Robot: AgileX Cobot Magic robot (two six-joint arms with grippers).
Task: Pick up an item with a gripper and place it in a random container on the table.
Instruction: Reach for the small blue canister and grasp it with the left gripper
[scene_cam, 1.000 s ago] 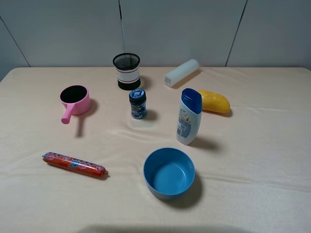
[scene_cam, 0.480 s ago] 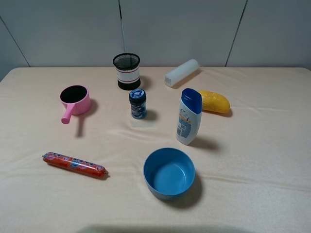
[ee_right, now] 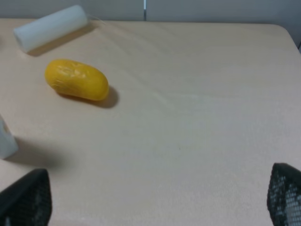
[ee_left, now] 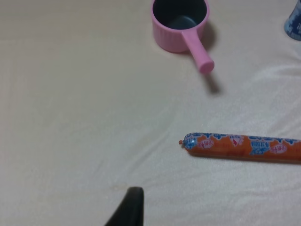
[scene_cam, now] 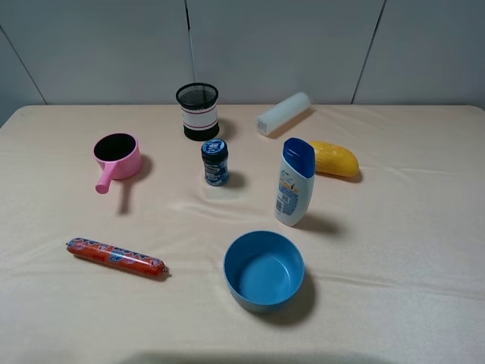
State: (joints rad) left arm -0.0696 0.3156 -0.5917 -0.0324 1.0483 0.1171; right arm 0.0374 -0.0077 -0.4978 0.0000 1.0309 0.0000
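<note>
The small dark jar (scene_cam: 215, 161) with a blue label stands upright in the middle of the beige table (scene_cam: 394, 250); its edge shows in the left wrist view (ee_left: 294, 23). The pink saucepan (scene_cam: 116, 155) sits to its left, empty, with its handle toward the front; it also shows in the left wrist view (ee_left: 180, 23). Neither gripper shows in the high view. Of my left gripper, only one black fingertip (ee_left: 130, 207) shows, far from the saucepan, with nothing in it. My right gripper (ee_right: 155, 195) is wide open and empty over bare cloth.
A white-and-blue shampoo bottle (scene_cam: 294, 182) stands right of the jar. A blue bowl (scene_cam: 264, 271) sits in front. A black mesh cup (scene_cam: 198, 111) and a white cylinder (scene_cam: 283, 113) lie at the back. A yellow item (scene_cam: 333, 158) lies right. A red sausage (scene_cam: 115, 256) lies front left.
</note>
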